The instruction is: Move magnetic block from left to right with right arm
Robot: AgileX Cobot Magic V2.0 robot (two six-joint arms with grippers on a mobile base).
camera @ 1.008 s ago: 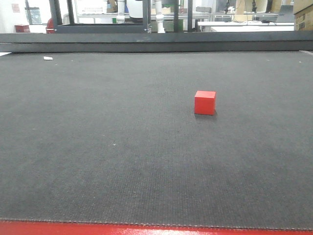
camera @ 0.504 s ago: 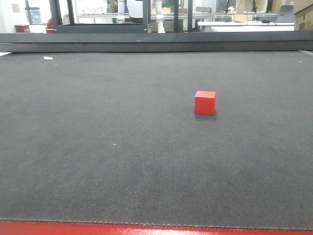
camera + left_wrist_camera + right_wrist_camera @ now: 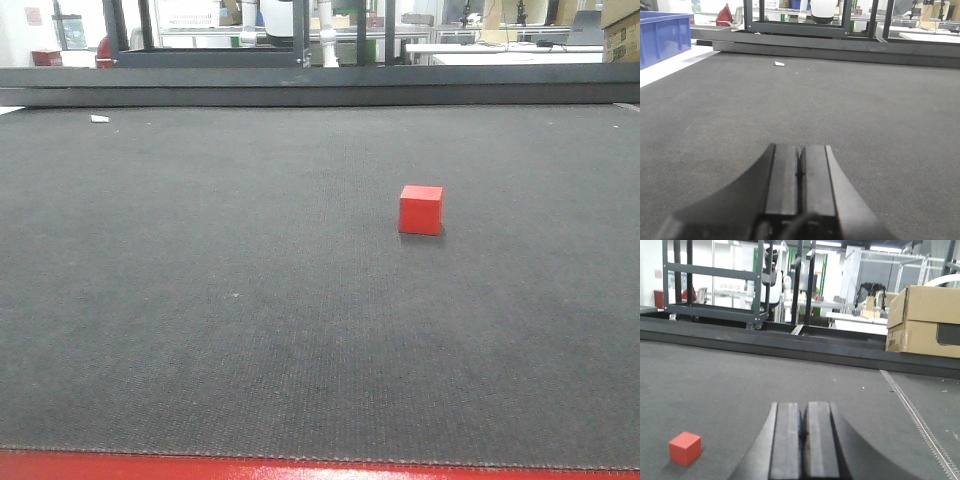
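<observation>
The magnetic block point(image 3: 421, 210) is a small bright-red cube resting on the dark grey mat, right of centre in the front view. The right wrist view shows it low at the left point(image 3: 685, 448), well to the left of my right gripper point(image 3: 803, 407). That gripper is shut, its two black fingers pressed together with nothing between them. My left gripper point(image 3: 800, 149) is shut too and empty, hovering over bare mat; the block does not appear in its view. Neither arm shows in the front view.
A dark raised rail point(image 3: 320, 85) runs along the mat's far edge. A small white scrap point(image 3: 98, 118) lies at the far left. A blue bin point(image 3: 662, 35) stands off the mat's left side. A cardboard box point(image 3: 925, 320) sits beyond the far right. A red strip point(image 3: 320, 468) borders the near edge.
The red block sits a hair further right in the front view than before; the shift is slight. No arm has entered that view.
</observation>
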